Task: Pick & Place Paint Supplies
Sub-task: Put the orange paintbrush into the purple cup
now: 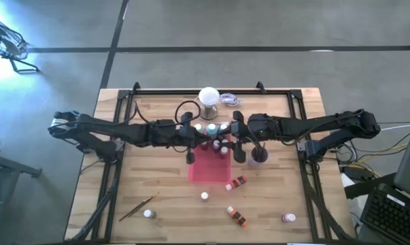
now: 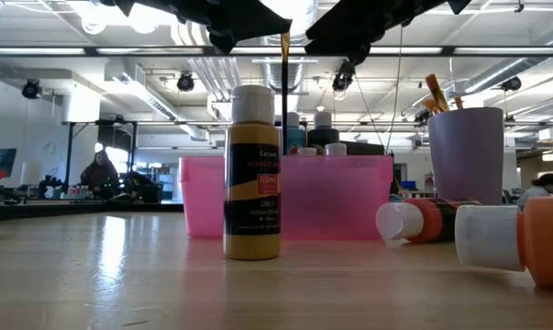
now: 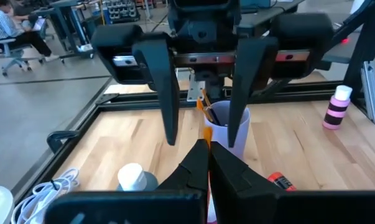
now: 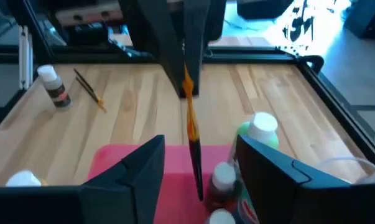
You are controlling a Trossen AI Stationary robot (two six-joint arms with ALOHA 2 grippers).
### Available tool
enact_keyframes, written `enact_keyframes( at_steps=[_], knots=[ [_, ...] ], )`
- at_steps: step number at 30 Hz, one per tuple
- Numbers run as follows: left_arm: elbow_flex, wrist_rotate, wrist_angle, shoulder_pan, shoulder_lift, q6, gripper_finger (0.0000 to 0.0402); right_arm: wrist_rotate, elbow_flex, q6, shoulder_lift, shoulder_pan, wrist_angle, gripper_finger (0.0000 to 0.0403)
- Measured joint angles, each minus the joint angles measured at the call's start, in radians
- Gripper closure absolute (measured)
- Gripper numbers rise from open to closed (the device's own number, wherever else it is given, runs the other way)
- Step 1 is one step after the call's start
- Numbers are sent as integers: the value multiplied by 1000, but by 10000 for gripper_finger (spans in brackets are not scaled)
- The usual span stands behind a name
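Two dark, jointed arms end in black tapered fingers [image 3: 165, 81] (matte, blade-like), cables trailing alongside.

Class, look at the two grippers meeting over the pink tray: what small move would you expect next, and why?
Probably the right gripper closes on the brush. Its fingers stand open on either side of the brush, while the left gripper is shut on that brush, holding it upright above the pink tray. The handover isn't done yet, so the right arm should stay to take the brush.
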Motion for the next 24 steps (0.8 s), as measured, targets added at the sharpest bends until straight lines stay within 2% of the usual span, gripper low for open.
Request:
enact_keyframes(
  at_steps=[6,24],
  knots=[
    [-8,0,5,2,0,-7,398,-1,0,0,37,2,58,198],
    [-11,0,13,3,0,-9,398,-2,2,-1,94,2,165,240]
  ],
)
